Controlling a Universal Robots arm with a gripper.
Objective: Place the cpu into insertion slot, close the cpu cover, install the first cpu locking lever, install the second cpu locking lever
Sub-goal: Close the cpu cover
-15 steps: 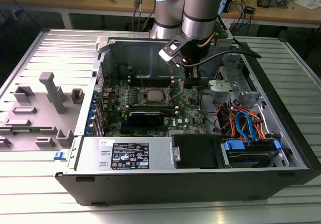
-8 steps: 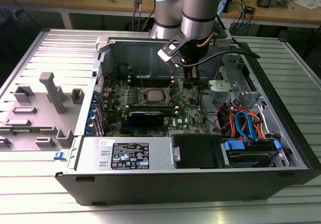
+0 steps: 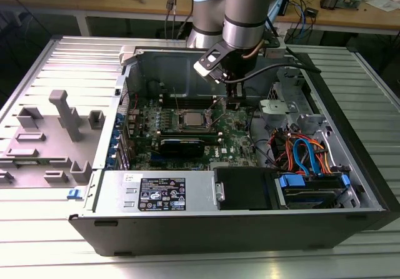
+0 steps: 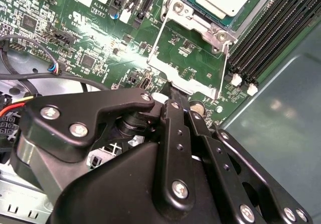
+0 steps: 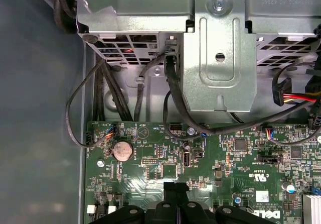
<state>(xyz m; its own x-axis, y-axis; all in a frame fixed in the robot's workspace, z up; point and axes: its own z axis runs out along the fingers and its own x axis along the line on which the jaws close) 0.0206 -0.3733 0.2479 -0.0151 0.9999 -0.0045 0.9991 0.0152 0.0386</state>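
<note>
Inside the open computer case (image 3: 237, 235), which lies on the ribbed metal tabletop (image 3: 37, 254), the arm comes down from above. The hand (image 3: 232, 97) hangs low over the green board, just to the exterior view's right of the insertion slot (image 3: 182, 124).

The cpu (image 3: 195, 120) sits in the slot, silver top up. The second wrist view shows it lying within the slot's silver rim.

The cpu cover (image 4: 173, 72) is not down. It is swung up off the chip, and its thin side rails run from the slot toward the hand, with green board visible through the cut-out.

The hand is clenched: in both wrist views the fingertips (image 5: 170, 191) are pressed together. Their tips meet the cover's free edge. They do not pinch the metal.

Around the work:
- Long black memory slots (image 4: 271, 33) flank the slot closely.
- The black graphics card (image 3: 181, 144) lies just beside the slot on the near side.
- A folded metal bracket (image 5: 218, 53) stands close past the board edge, and black cables (image 5: 173, 98) loop from it onto the board, near a coin battery (image 5: 121, 151).
- The power supply (image 3: 159, 194) runs along the near wall.
- Orange and blue cables (image 3: 303, 151) are bundled at the exterior view's right.
- Grey plastic fixtures (image 3: 62, 113) stand on the tabletop, close beside the case.
</note>
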